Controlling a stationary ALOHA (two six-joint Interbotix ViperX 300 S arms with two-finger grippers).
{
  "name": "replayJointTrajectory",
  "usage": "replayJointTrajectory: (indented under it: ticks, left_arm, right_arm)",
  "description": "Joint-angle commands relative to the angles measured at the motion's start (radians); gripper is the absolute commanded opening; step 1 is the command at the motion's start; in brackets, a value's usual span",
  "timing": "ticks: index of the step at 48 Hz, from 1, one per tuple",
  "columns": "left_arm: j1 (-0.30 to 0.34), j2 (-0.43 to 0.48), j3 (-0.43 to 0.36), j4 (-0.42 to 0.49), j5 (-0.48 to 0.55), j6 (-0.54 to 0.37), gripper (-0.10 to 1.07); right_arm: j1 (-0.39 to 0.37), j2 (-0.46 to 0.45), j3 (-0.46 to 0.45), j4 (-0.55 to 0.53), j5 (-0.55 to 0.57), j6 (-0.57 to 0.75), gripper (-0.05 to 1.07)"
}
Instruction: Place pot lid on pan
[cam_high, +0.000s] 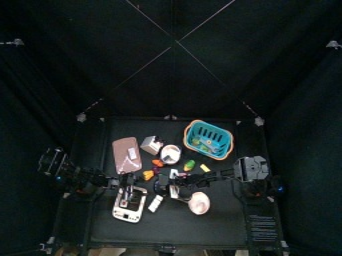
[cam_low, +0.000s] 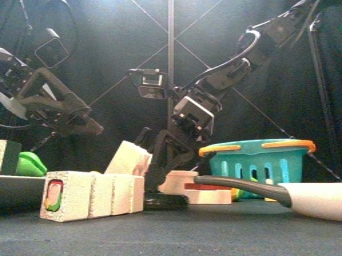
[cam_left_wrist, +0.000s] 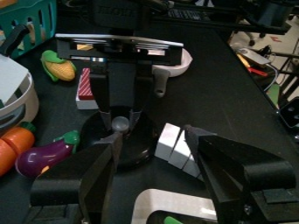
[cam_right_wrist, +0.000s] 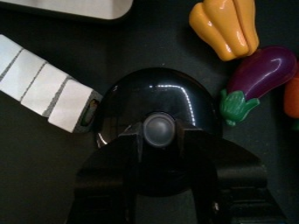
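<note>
Right pincer (cam_right_wrist: 158, 166) hangs straight above the pot lid (cam_right_wrist: 160, 114), jaws spread either side of its knob (cam_right_wrist: 158, 131), seemingly not clamped. Round and black, the lid lies flat near the worktop's (cam_high: 227, 222) middle, knob upward, without a long axis. Left pincer (cam_left_wrist: 149, 166) is open nearby. White pan (cam_low: 314, 197) sits toward the front edge, handle (cam_low: 241, 184) pointing left.

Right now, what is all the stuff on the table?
pot lid: 1, black, table middle
pan: 1, white with black handle, front right
basket: 1, teal, back right
eggplant: 1, purple, beside the lid
pepper: 1, yellow-orange, near the eggplant
blocks: 1 row, white, beside the lid
right hand: 1, black, open over the lid's knob
left hand: 1, black, open, on the left
</note>
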Motion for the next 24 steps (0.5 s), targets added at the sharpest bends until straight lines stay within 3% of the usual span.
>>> replayJointTrajectory:
  ticks: [1,24]
  left_arm:
    - [-0.002,-0.002,-0.008,0.000,-0.005,-0.002,0.93]
    - [-0.002,-0.002,-0.012,-0.002,-0.005,-0.002,0.93]
  right_arm:
    - [-0.005,-0.055,-0.025,0.000,-0.003,0.000,0.63]
    - [-0.005,-0.235,-0.018,0.009,0.101,0.003,0.63]
